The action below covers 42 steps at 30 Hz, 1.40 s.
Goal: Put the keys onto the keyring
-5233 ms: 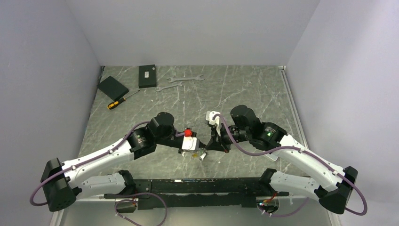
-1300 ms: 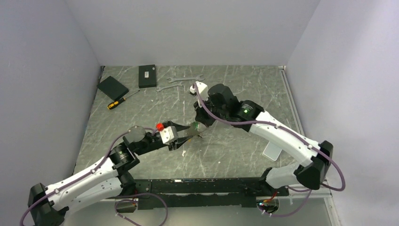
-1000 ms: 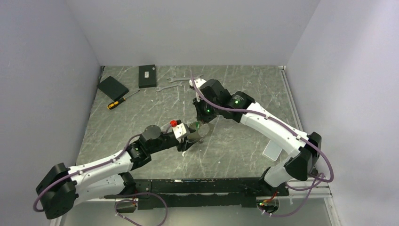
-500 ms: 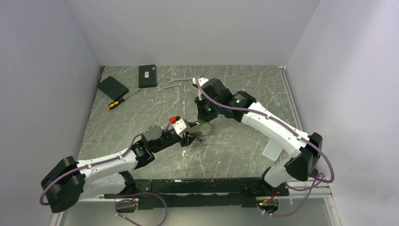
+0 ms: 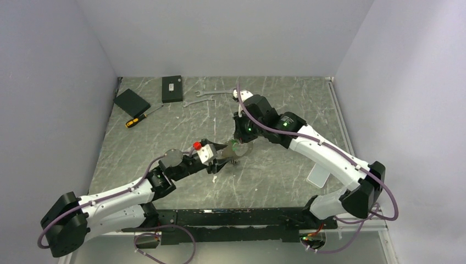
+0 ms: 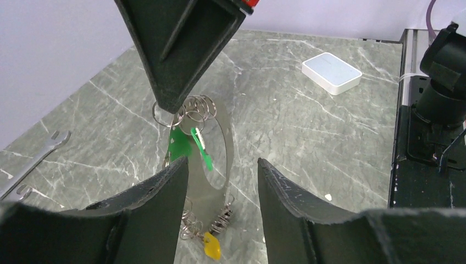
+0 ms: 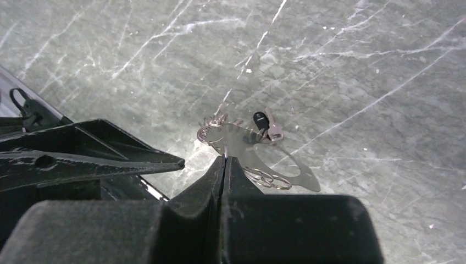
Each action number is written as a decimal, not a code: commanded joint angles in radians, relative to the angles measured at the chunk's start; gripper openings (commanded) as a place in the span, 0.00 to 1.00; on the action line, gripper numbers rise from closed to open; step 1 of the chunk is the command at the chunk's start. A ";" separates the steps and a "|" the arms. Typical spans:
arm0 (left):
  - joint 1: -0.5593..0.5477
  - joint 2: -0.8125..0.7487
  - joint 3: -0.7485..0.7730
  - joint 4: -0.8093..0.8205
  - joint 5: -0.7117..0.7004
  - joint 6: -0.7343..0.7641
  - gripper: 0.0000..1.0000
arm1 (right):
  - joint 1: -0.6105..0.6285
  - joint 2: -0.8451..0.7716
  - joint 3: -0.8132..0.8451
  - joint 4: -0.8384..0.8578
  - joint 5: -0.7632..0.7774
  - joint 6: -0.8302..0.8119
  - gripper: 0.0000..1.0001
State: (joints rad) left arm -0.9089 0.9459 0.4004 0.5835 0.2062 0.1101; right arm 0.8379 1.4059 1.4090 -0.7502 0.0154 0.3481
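Observation:
The keyring (image 6: 220,124) is a large flat metal ring hanging upright over the table, with small wire loops on its rim. My right gripper (image 7: 225,159) is shut on its top edge (image 7: 225,149), which shows edge-on. The keys' bright green tag (image 6: 178,147) dangles just below the right fingertip (image 6: 170,93); the keys themselves are hard to make out. A yellow tag (image 6: 211,247) and a black-headed key (image 7: 260,120) hang at the ring's lower end. My left gripper (image 6: 222,165) stands open around the ring's lower half, its left finger (image 6: 159,190) close beside the metal. From above, both grippers meet at the green tag (image 5: 233,146).
Two silver wrenches (image 5: 217,92) lie at the back, with two black boxes (image 5: 172,88) (image 5: 131,101) and a yellow-handled screwdriver (image 5: 137,119) at the back left. A small white box (image 6: 331,72) lies on the table's right side.
The left jaws have opened around the ring. The right arm has shifted toward the back of the table, still pinching the ring's top.

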 commanded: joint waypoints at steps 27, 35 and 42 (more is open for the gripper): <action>-0.007 0.085 0.018 0.167 -0.069 0.047 0.51 | -0.005 -0.178 -0.142 0.247 -0.086 0.089 0.00; -0.008 0.135 0.045 0.191 -0.062 0.076 0.47 | -0.005 -0.181 -0.146 0.253 -0.096 0.085 0.00; -0.008 0.145 0.049 0.221 -0.105 0.088 0.41 | -0.005 -0.178 -0.154 0.259 -0.112 0.081 0.00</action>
State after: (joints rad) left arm -0.9131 1.0897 0.4103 0.7280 0.1333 0.1715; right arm 0.8352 1.2564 1.2495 -0.5583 -0.0628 0.4229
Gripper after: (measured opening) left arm 0.417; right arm 0.016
